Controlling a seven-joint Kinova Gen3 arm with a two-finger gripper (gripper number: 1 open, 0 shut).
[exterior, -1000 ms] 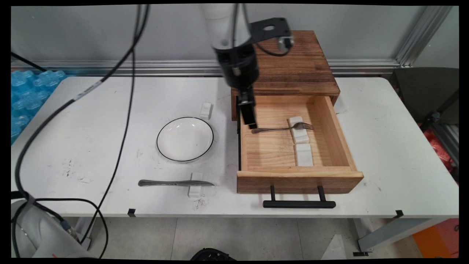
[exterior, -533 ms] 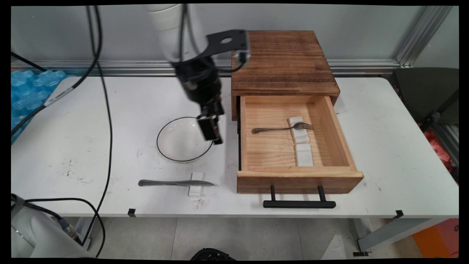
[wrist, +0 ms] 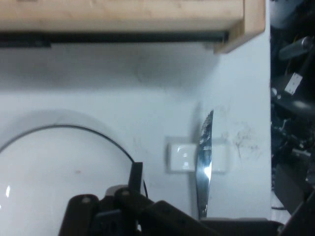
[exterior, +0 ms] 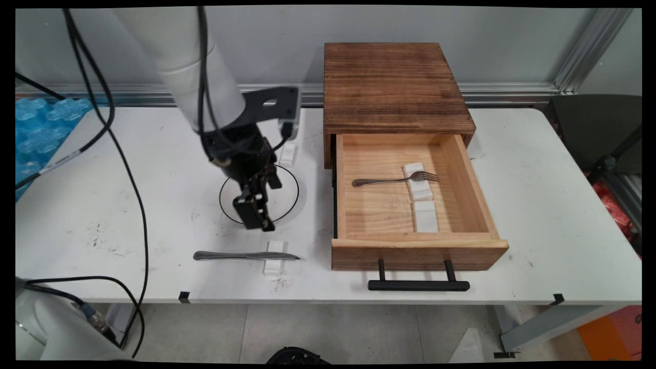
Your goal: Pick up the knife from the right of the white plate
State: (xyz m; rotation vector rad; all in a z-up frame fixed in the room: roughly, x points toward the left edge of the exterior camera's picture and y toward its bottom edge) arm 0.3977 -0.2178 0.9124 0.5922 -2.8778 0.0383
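My claw over the plate, knife just ahead on the desk.

My claw [exterior: 254,212] hangs empty above the plate [exterior: 284,197], wide open. The knife [exterior: 245,255] lies toward the desk's near edge, blade on a white rest [exterior: 274,258], long axis running left-right. The fork [exterior: 394,180] lies in the open drawer [exterior: 417,246].

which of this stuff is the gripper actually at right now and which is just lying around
At the gripper:
- white plate, under it
- table knife on its white rest, just in front

Lying about:
- fork in the open drawer
- spare white rest in the drawer
- white rest behind the plate
- wooden cabinet
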